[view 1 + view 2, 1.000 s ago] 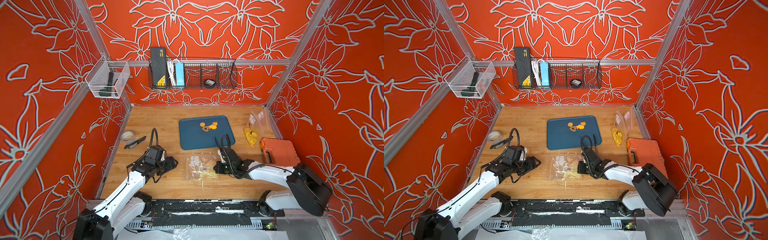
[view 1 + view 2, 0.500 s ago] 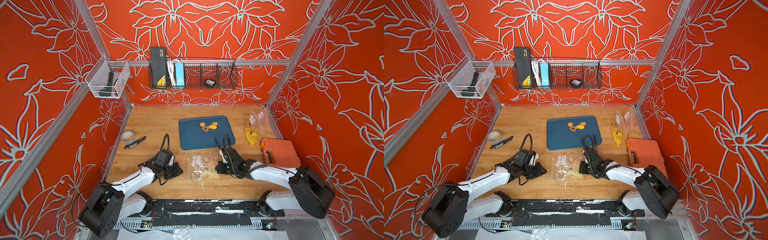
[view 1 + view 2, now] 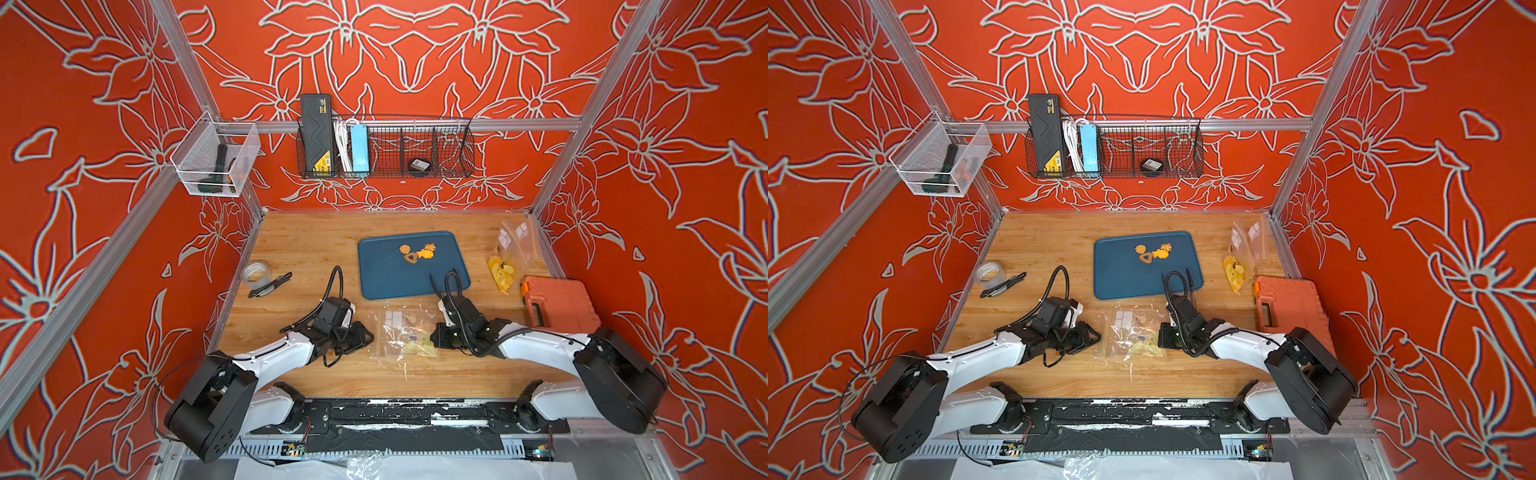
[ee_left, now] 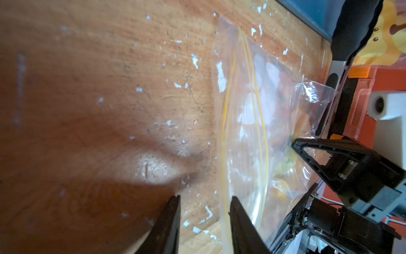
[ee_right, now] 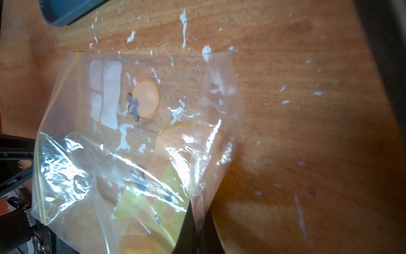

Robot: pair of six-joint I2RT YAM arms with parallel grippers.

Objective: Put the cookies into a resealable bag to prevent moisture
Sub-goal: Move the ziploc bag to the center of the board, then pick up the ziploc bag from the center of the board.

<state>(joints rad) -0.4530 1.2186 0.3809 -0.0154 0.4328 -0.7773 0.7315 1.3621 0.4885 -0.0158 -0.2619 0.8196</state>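
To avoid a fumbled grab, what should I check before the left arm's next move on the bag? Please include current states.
1. Grip of right end effector on bag edge: ok, shut on it.
2. Hold of left end effector on bag: not ok, its jaws are apart with nothing clamped.
3. Zipper edge near left end effector: ok, right beside it.
4. Bag mouth open: cannot tell.
5. Access to cookies on tray: ok, uncovered.
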